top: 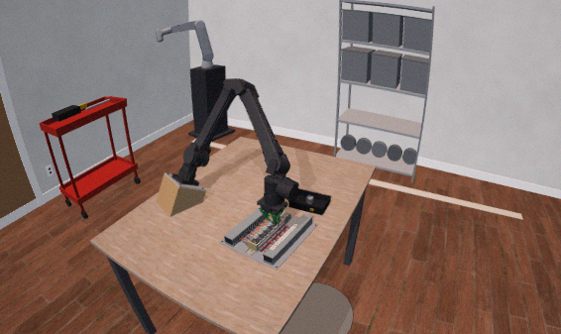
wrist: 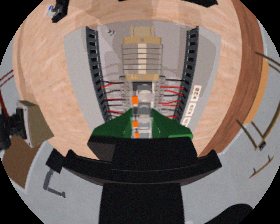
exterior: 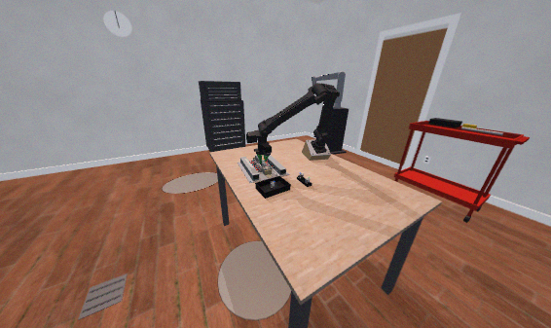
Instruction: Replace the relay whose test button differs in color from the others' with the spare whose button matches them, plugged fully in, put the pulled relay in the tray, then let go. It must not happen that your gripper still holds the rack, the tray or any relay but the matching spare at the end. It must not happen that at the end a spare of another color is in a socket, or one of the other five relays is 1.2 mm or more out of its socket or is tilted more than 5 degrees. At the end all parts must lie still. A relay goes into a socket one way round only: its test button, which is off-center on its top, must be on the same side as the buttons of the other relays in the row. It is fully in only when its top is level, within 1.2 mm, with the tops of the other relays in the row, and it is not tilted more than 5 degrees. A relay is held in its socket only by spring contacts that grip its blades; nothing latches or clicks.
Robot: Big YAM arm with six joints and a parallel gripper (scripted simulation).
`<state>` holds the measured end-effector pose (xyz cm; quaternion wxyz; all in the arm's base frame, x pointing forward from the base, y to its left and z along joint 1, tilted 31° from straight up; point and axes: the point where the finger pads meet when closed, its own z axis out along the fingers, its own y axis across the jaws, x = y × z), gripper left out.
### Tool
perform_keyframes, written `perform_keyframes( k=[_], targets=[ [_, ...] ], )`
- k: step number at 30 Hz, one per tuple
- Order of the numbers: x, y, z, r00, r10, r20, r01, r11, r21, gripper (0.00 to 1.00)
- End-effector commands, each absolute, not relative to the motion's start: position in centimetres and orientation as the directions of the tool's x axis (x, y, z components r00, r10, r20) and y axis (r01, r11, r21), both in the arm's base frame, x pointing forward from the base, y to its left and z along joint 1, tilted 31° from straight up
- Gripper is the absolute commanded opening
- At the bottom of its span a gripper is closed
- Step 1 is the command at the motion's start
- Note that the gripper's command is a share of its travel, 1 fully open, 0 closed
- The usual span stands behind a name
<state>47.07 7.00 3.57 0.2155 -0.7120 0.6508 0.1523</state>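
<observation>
One jointed black arm (top: 258,117) is being bent over a pale wood-grain worktop (top: 188,261), its claw (top: 272,214) pointing straight down onto a flat grey panel (top: 233,244). The panel is rectangular and matte, and two long slotted grey ducts (wrist: 92,70) are running down its sides, seen in the wrist view as dark ribbed strips. Between the ducts a row of boxy, pale relays (wrist: 143,56) is being carried, with thin red wires (wrist: 114,96) fanning out beside them.

The claw, with green faces near its tips, is being kept partly closed, its fingers clamped on a relay (wrist: 141,104) in the row, not the one nearest the tray; this small blocky part is showing an orange mark on its side in the wrist view. Whether it is seated in its socket or raised cannot be told.

Just beyond the panel a shallow black tray (top: 319,204) with square walls is lying on the worktop, and a small light-coloured part (top: 309,199) is resting inside it. To one side of the tray, in the exterior view, a small dark holder (exterior: 305,179) is standing apart. The arm's foot is being carried on a tan wedge-shaped block (top: 174,198) at the far left of the worktop.
</observation>
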Motion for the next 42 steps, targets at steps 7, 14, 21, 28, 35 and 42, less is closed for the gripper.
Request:
perform_keyframes(
  k=[7,14,21,28,35,42],
  targets=[
    [48.29,7.64,4.42,0.128,-0.861,-0.492,-0.988,-0.065,-0.143,0.0],
    [48.43,7.62,4.57,0.129,-0.861,-0.491,-0.987,-0.065,-0.145,0.0],
    [48.69,7.61,4.87,0.132,-0.861,-0.491,-0.987,-0.066,-0.15,0.0],
    [48.86,7.61,5.06,0.134,-0.861,-0.49,-0.986,-0.066,-0.153,0.0],
    [48.92,7.61,5.12,0.134,-0.861,-0.49,-0.986,-0.066,-0.154,0.0],
    [48.93,7.61,5.13,0.134,-0.861,-0.49,-0.986,-0.066,-0.154,0.0]
  ],
)
